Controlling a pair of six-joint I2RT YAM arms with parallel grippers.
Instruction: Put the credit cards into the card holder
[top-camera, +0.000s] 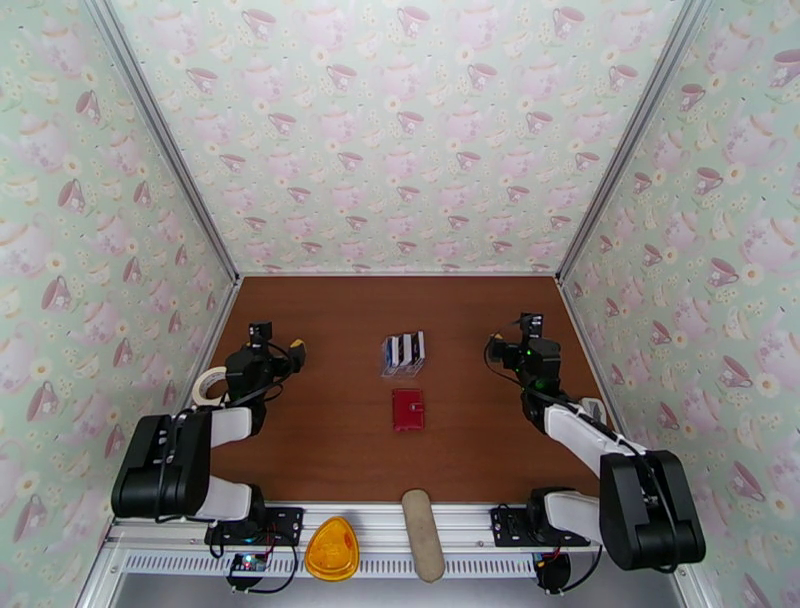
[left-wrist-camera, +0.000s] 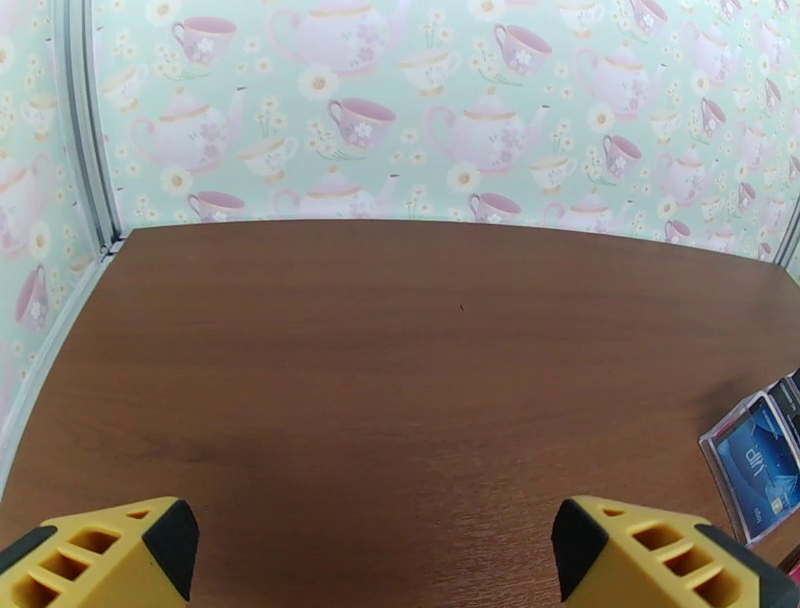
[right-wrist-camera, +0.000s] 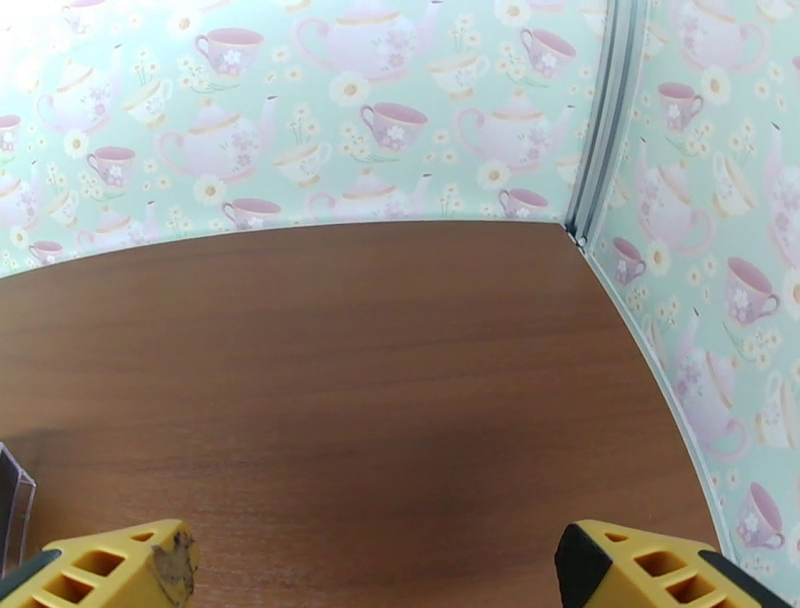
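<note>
Left wrist, my left fingers (left-wrist-camera: 120, 550): spread wide, gripping nothing; blocky yellow plastic with slotted sides and black pads on the inner faces.
Right wrist, my right fingers (right-wrist-camera: 650, 560): equally wide and empty; same yellow slotted tips, one pad worn brownish.
Tabletop (left-wrist-camera: 380, 380): smooth, matte, reddish-brown wood grain, bare between both pairs of fingers.
Credit cards (top-camera: 404, 349): thin flat rectangles, dark blue-black and white, side by side in a row mid-tabletop between my two arms; the one at the edge of my left wrist view is glossy blue with pale print.
Clear plastic piece (top-camera: 399, 370): transparent, hard-edged, touching the cards.
Card holder (top-camera: 408, 409): small red rectangle, leather-like, folded shut, lying flat just nearer my bases than the cards, apart from them.
Walls (top-camera: 400, 130): pale green paper printed with pink teapots and cups.
</note>
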